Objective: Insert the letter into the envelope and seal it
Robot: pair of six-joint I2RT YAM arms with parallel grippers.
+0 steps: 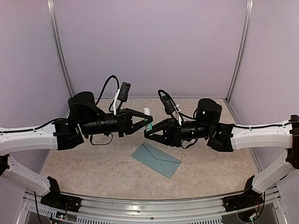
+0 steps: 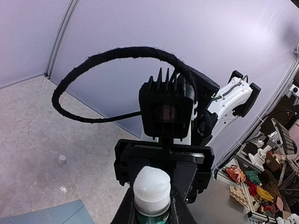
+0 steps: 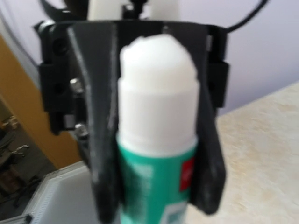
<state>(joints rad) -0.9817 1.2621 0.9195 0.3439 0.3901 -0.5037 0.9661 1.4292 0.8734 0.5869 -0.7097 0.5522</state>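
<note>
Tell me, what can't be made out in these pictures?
- The letter: not visible anywhere; in the top view the envelope hides its own contents.
- Label on the glue stick: blurred in the right wrist view and cut off by the bottom edge.
- A small pale object, left wrist view: too small to name.
- The envelope, left wrist view: only a corner shows, cut by the bottom edge.

Above the table (image 1: 84,172) the two arms reach toward each other, so that the left gripper (image 1: 148,122) and the right gripper (image 1: 146,134) almost meet in mid-air. A white-capped, green-bodied glue stick (image 1: 147,114) stands roughly upright, clamped at the left fingers' tips, with the right fingers' tips closed on its lower part. The teal-blue envelope (image 1: 156,159) lies flat on the table nearby, its pointed flap facing up.
</note>
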